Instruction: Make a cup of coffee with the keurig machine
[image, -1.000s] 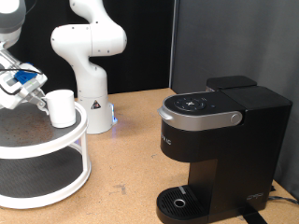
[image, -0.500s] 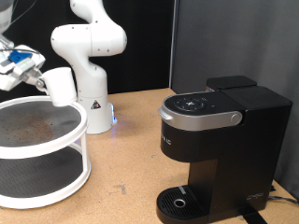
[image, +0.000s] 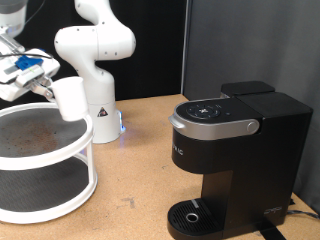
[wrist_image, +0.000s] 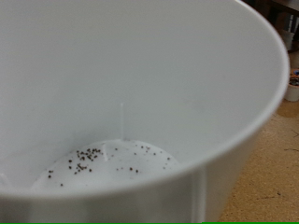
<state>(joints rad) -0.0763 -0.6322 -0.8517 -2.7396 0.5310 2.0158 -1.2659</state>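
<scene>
Gripper (image: 48, 88) grasps 1 small plain white cylindrical cup (image: 70, 98), lifted above white 2-tier round shelf (image: 60, 150). Boxy black keurig machine (image: 235, 150) well apart; round drip tray (image: 190, 216) bare. Brewing not begun.

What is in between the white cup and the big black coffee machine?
In the exterior view, only the bare wooden table lies between the cup, held up in the gripper, and the keurig machine. A second white robot arm stands farther back.

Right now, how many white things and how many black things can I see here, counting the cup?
White: 3 — the cup held in the gripper, the second robot arm, the two-tier stand.
Black: 1 — the keurig machine.
Total: 4
</scene>
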